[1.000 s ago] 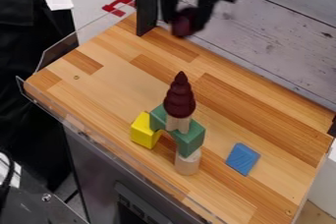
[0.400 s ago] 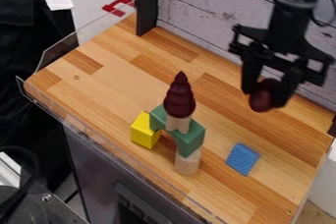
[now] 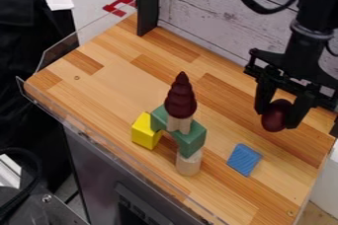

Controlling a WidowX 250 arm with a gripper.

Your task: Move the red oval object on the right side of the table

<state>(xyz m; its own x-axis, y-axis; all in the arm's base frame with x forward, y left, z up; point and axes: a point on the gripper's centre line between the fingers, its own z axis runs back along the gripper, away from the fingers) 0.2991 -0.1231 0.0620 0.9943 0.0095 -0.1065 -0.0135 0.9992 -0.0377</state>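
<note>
One dark red oval, gripped above the right side of the desk

Item 1: tool (image 3: 277,118), black, two-fingered, hanging from the arm at the upper right of the camera view; its state, closed on the oval, one finger to each side.

Item 2: red oval object (image 3: 274,122), dark red, smooth, held between the fingers with its lower end protruding beneath them. Location: over the right part of the desk (image 3: 119,82), beyond the blue block and to its right in the view. Whether its underside meets the wood cannot be told.

Item 3: blue block (image 3: 244,160), flat, slant-sided, lying on the desk between the stacked pieces and its right edge.

Item 4: green arch (image 3: 191,141), one end above a pale wooden cylinder (image 3: 188,165), which stands upright on the desk.

Item 5: yellow block (image 3: 141,133), on the desk, just beside the other end of the arch.

Item 6: dark red spiral cone (image 3: 180,101), point upward, set on a pale wooden piece (image 3: 179,124) atop the arch.

Surroundings: whitewashed plank wall (image 3: 211,14) behind the desk; black post (image 3: 148,4) at its far corner; red bracket (image 3: 117,7) to the left of the post; black cable looping near the arm.
</note>
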